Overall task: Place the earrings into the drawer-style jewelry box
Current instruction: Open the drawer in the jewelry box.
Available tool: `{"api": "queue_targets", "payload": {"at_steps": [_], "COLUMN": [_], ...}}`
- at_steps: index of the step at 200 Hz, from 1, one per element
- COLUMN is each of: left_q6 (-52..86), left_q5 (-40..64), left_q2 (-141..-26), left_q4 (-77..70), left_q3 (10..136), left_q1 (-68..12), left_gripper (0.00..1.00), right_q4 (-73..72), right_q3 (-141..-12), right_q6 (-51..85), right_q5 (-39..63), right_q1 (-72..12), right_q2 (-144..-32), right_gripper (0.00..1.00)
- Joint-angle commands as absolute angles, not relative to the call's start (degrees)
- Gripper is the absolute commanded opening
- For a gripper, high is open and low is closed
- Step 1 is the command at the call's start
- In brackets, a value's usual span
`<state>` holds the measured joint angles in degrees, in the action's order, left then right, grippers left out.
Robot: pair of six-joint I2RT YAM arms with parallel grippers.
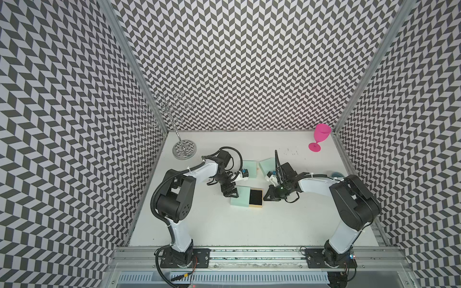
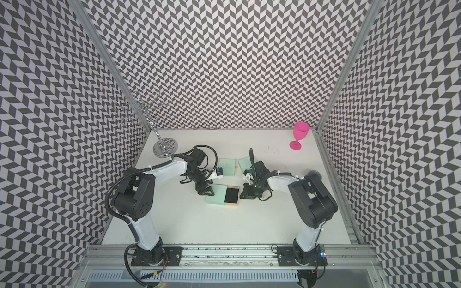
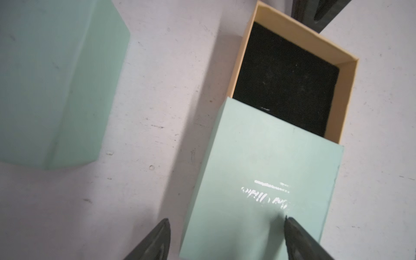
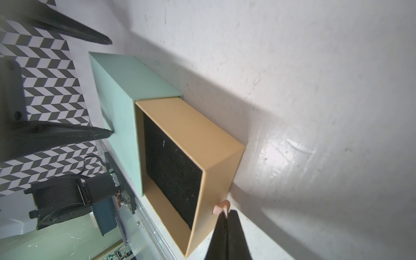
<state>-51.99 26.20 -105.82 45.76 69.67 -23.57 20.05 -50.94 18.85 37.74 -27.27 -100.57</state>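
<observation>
Mint jewelry box (image 1: 240, 197), tan drawer (image 3: 347, 96) (black lining (image 3: 286, 78)), pink goblet (image 1: 321, 133), black-and-white chevron walls (image 1: 249, 62).

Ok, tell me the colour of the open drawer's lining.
Black lining, within tan drawer walls; the left wrist view shows it best.

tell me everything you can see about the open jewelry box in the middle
The jewelry box lies flat on the white table: a mint-green card sleeve with silvery print on top and a tan drawer slid about halfway out. A black velvety pad lines the drawer. The right gripper is shut on the drawer's small pale pull tab; the open left gripper seems to rest one fingertip on the sleeve's top.
</observation>
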Motion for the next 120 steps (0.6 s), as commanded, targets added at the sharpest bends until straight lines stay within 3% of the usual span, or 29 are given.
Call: {"api": "queue_targets", "payload": {"at_steps": [1, 97, 109, 120], "left_q6": [-53.86, -53.84, -53.86, -53.80], "left_q5": [23.99, 24.02, 24.03, 24.02], "left_q2": [-107.66, -107.44, -107.32, -107.23], "left_q4": [46.23, 46.03, 46.11, 46.12], "left_q3": [69.43, 69.59, 69.61, 69.61], "left_q1": [-23.73, -23.72, -23.72, -23.73], "left_gripper": [0.80, 0.80, 0.80, 0.80], "right_q4": [20.92, 21.70, 21.75, 22.01], "right_q3": [-51.33, -52.68, -52.86, -53.06], "right_q6": [18.10, 17.79, 17.82, 17.73], "right_q5": [36.12, 35.07, 35.18, 35.18], "right_q1": [-26.74, -26.71, -26.66, -26.68], "right_q2": [-99.04, -99.70, -99.70, -99.60], "right_gripper": [0.00, 0.00, 0.02, 0.11]}}
